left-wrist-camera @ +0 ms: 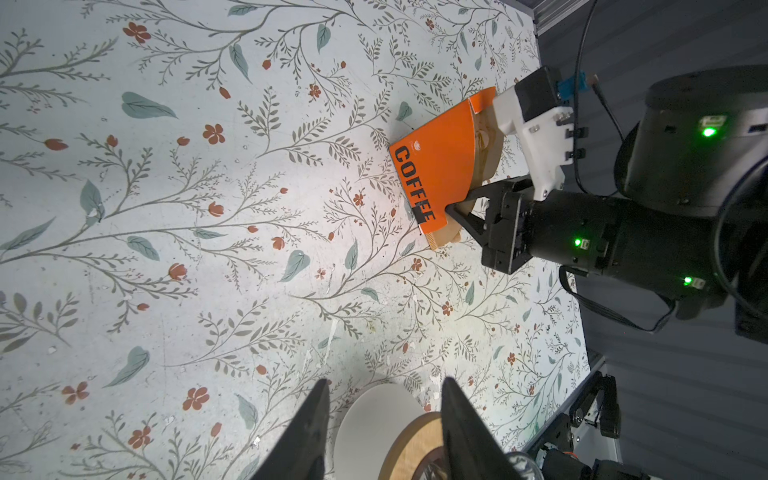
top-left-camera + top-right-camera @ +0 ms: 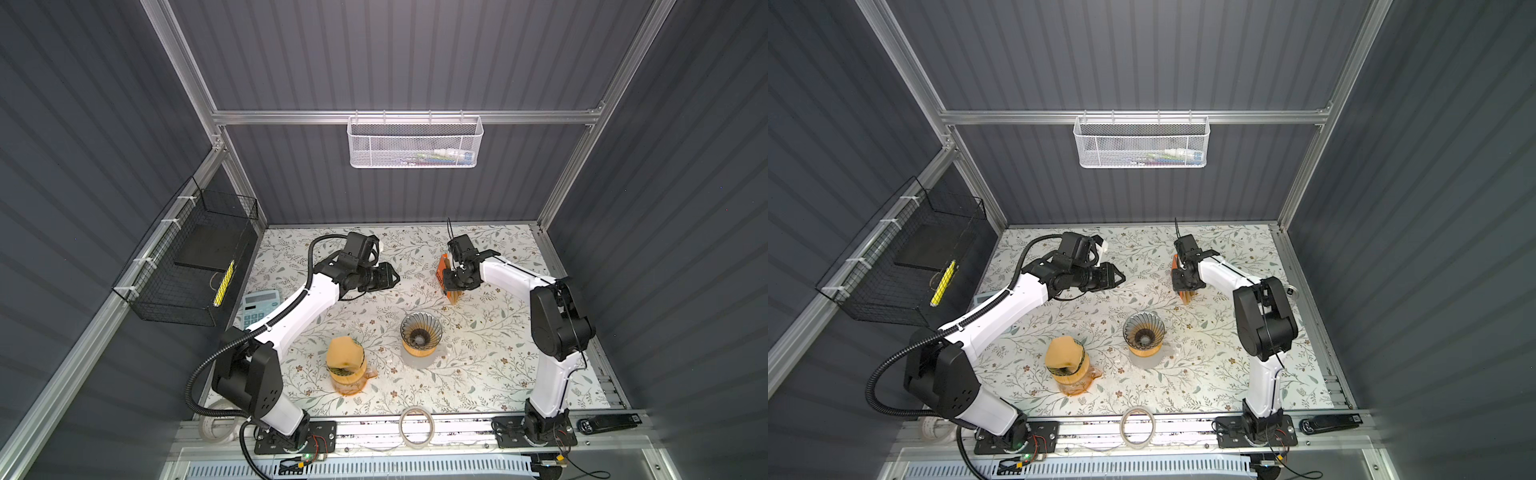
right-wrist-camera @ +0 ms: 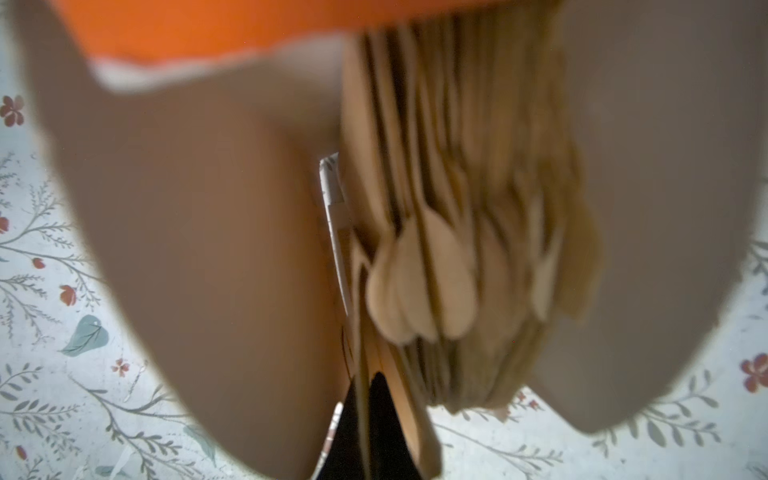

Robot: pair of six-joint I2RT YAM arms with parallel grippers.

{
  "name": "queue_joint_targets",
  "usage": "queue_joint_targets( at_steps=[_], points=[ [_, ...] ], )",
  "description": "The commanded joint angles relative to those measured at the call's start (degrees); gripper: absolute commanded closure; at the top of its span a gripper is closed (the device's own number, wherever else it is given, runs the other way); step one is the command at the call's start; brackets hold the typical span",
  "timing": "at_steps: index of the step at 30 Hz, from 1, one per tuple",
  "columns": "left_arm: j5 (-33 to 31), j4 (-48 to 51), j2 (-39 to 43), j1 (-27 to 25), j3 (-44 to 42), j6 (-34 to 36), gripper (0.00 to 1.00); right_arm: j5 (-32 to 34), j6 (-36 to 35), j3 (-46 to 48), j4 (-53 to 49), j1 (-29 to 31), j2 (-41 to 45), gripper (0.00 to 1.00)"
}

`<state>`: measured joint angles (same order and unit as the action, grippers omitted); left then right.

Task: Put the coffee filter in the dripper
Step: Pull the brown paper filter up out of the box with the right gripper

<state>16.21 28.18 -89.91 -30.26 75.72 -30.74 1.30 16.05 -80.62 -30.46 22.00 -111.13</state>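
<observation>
An orange box [image 2: 441, 269] [image 1: 436, 166] marked COFFEE stands at the back right of the table and holds a stack of brown coffee filters [image 3: 478, 249] [image 1: 487, 154]. My right gripper [image 3: 365, 399] [image 1: 459, 216] points down into the box. Its jaws are shut on one thin brown filter at the edge of the stack. The empty dripper [image 2: 420, 332] [image 2: 1143, 333], ribbed glass on a wooden collar, stands at the table's middle, nearer the front. My left gripper [image 1: 384, 399] [image 2: 392, 276] hovers open and empty behind the dripper, to the left of the box.
A second dripper [image 2: 345, 361] with a filter in it sits on a glass server at front left. A calculator [image 2: 259, 307] lies at the left edge, a tape roll [image 2: 417, 427] on the front rail. A black wire basket [image 2: 195, 266] hangs on the left wall.
</observation>
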Motion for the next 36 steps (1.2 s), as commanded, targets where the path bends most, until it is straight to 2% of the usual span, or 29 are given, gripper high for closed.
queue_joint_targets(
  at_steps=[1, 36],
  points=[
    [1.11, -0.06, -0.27, 0.47, -0.75, -0.73, 0.56, 0.28, 0.03, -1.55, -1.57, -0.27, -0.25, 1.00],
    [-0.32, -0.26, 4.86, 0.64, -3.94, -0.90, 0.56, -3.31, 3.14, 6.16, -3.56, -0.05, 11.16, 1.00]
  ],
)
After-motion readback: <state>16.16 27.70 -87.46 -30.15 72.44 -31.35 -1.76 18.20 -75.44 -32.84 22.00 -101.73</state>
